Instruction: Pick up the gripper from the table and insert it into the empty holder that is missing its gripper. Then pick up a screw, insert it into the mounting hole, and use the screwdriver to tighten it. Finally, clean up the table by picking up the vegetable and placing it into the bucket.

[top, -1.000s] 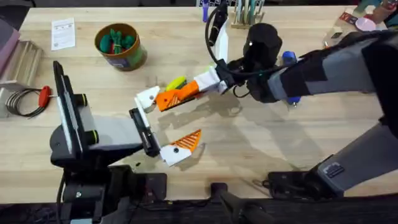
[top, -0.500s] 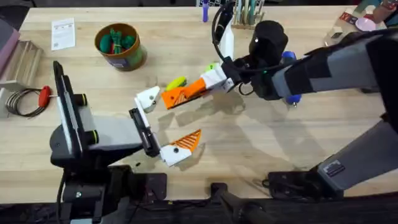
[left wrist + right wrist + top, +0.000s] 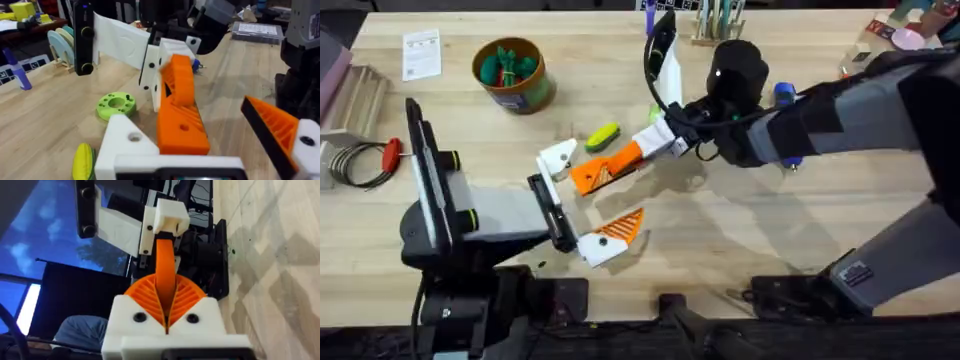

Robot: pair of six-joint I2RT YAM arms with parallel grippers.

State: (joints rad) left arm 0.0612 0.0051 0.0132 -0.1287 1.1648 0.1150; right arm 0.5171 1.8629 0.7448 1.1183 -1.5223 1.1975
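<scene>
Overhead view: the right gripper (image 3: 642, 152) has reached across the middle of the table, and its fingers are squeezed tight on the gripper (image 3: 603, 169), the small orange wedge. The wedge sticks out past the fingers, tilted down toward the left arm. Its far end sits just beside the holder (image 3: 558, 157), the small white block at one jaw tip of the left gripper (image 3: 582, 203). I cannot tell if the two are touching. From the left wrist camera the orange wedge (image 3: 179, 107) lies right next to the white block (image 3: 125, 142), with a round hole showing in each.

The left gripper's jaws are spread wide apart with nothing between them. Its other jaw tip, nearer the arm bases, already has an orange finger (image 3: 623, 228) on its white block.

The vegetable (image 3: 602, 134), a little yellow corn cob with a green end, lies on the table (image 3: 720, 230) just past the holder. The bucket (image 3: 513, 75) stands well apart at the far left, with green toy vegetables (image 3: 507, 65) inside. The screwdriver (image 3: 783, 97) peeks out, blue, behind the right arm. A flat green disc (image 3: 116, 105) with holes lies on the wood near the corn.
</scene>
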